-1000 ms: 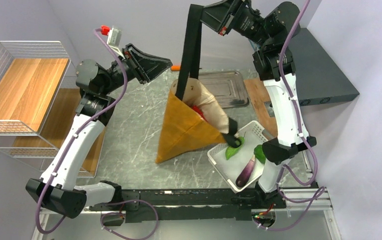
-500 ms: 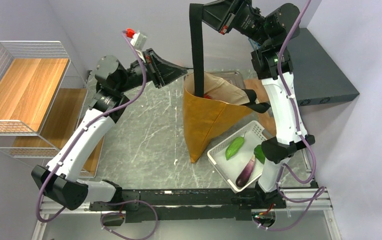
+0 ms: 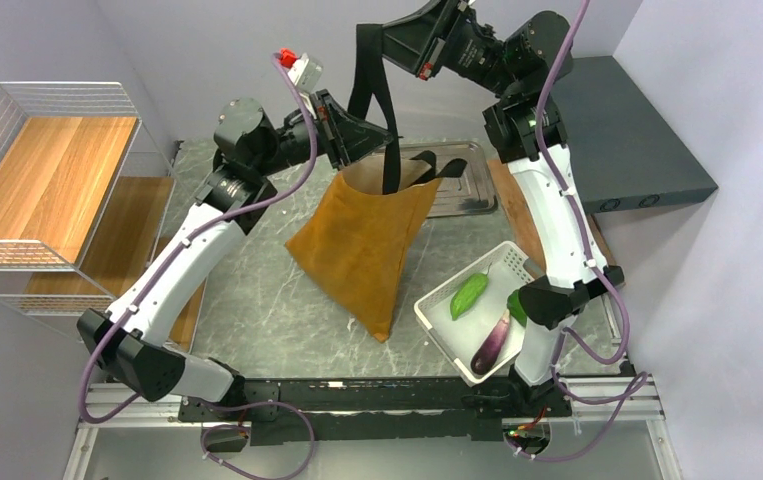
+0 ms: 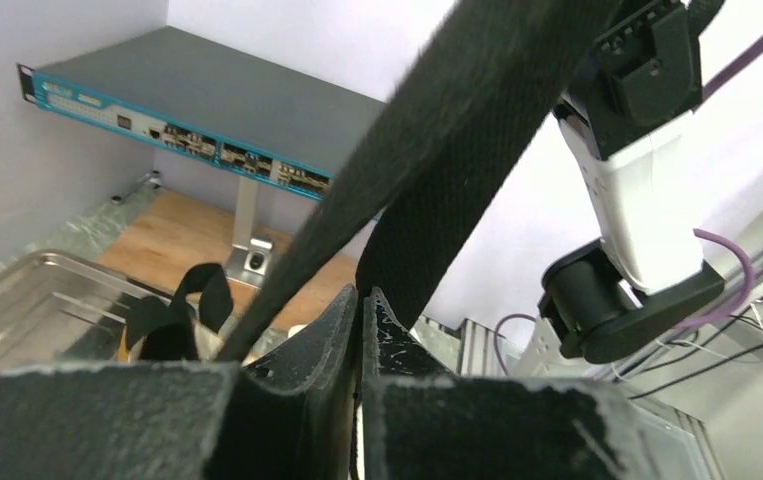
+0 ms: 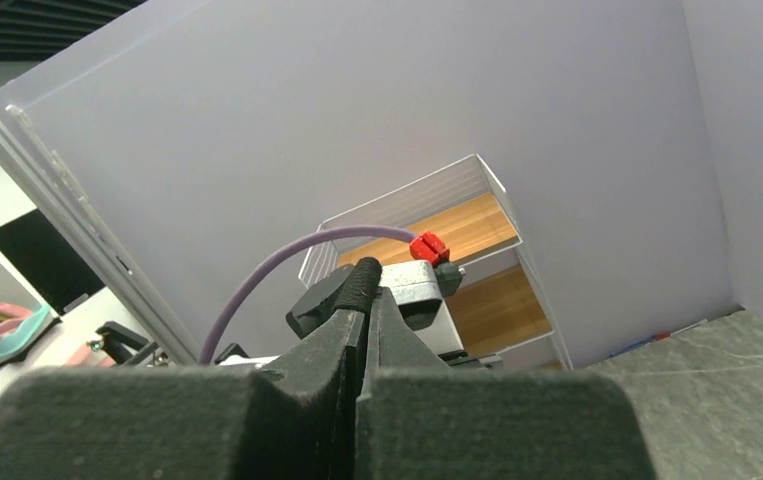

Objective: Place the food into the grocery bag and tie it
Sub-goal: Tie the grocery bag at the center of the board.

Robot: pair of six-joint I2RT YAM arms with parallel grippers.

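Observation:
The mustard grocery bag [image 3: 357,240] hangs by one black strap [image 3: 369,80] from my right gripper [image 3: 375,40], which is shut on the strap's top; a bit of webbing [image 5: 362,275] shows at its tips [image 5: 369,272]. My left gripper [image 3: 389,133] is at the bag's mouth, its jaws shut on the same strap [image 4: 457,130] where it meets the tips [image 4: 361,295]. The second strap [image 3: 437,165] lies loose over the rim. A purple oblong food item [image 3: 490,343] and green pieces [image 3: 468,295] lie in a white basket [image 3: 437,315]. The bag's contents are hidden.
A metal tray [image 3: 462,175] sits behind the bag. A wire shelf with wooden boards [image 3: 47,170] stands at the left. A dark network switch [image 3: 627,130] is at the back right, with a wooden board [image 3: 512,190] beside it.
My left gripper has moved right to the strap and closed on it. The bag has swung left and now hangs flatter. My right gripper has shifted slightly left.

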